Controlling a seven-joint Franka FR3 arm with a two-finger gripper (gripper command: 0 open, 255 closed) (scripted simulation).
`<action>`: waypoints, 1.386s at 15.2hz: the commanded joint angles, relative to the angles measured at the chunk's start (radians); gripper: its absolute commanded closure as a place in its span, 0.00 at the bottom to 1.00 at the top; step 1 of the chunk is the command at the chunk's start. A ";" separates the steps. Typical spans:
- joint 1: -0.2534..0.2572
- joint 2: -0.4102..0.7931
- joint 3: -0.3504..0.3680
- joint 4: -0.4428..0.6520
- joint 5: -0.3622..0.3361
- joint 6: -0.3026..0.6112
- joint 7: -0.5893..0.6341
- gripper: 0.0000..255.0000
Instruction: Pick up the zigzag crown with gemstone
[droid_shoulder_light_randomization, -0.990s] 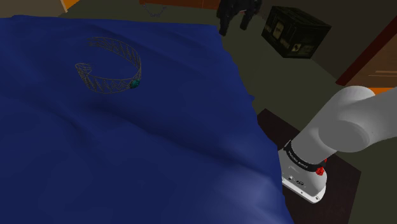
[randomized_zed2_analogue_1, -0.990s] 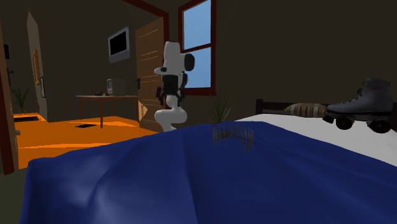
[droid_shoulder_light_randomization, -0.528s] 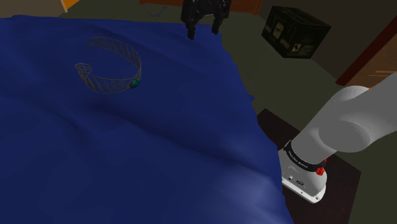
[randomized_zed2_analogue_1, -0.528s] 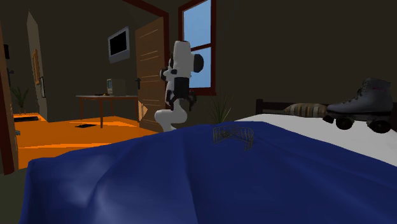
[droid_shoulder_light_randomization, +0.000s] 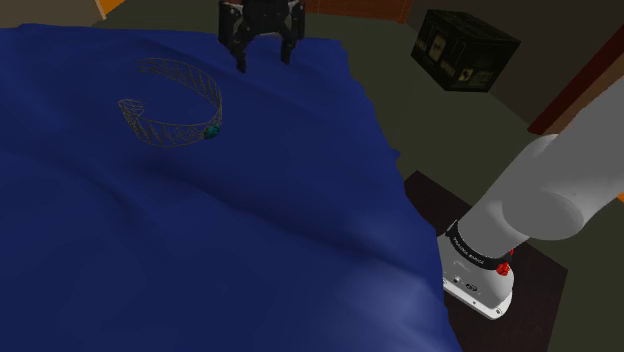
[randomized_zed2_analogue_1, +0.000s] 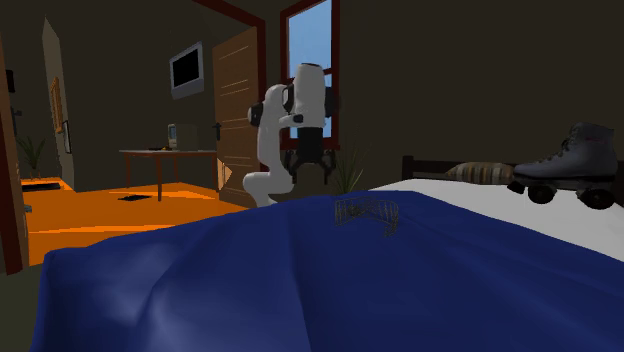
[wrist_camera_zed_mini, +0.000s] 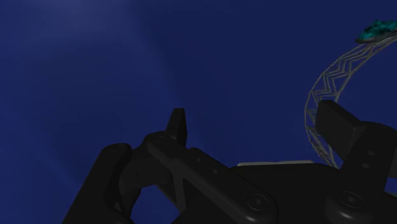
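Blue blanket (droid_shoulder_light_randomization: 250, 230) covers the bed, rumpled, with soft folds. Arm (droid_shoulder_light_randomization: 540, 195) rises from its base at the shoulder view's lower right, beside the bed's edge.

Crown (droid_shoulder_light_randomization: 172, 134) lies on the blanket toward the shoulder view's upper left: open wire band, zigzag lattice, standing on its rim. Teal gem (droid_shoulder_light_randomization: 211, 131) is set on the side of the band facing the camera. Second exterior view: crown (randomized_zed2_analogue_1: 365, 212) sits mid-bed on the blue.

Gripper (droid_shoulder_light_randomization: 262, 62) hangs above the bed's far edge, up and to the right of the crown in the shoulder view, clear of it. Fingers apart, nothing between them. Wrist view: gripper (wrist_camera_zed_mini: 252, 109) looks down on the blanket; crown (wrist_camera_zed_mini: 331, 76) curves behind the right finger, showing at its inner side, gem (wrist_camera_zed_mini: 378, 30) at the band's far end.

Beyond the bed: dark crate (droid_shoulder_light_randomization: 465, 48) on the floor. Second exterior view: gripper (randomized_zed2_analogue_1: 311, 180) points down, behind the crown; roller skate (randomized_zed2_analogue_1: 570, 165) on the white sheet, window (randomized_zed2_analogue_1: 308, 60) and door (randomized_zed2_analogue_1: 235, 110) behind the arm.
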 joint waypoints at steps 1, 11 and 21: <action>0.013 0.086 0.023 0.085 -0.029 -0.009 0.050 0.00; 0.075 0.310 0.053 0.265 -0.118 0.007 0.163 0.00; 0.072 0.311 0.051 0.217 -0.119 0.056 0.164 1.00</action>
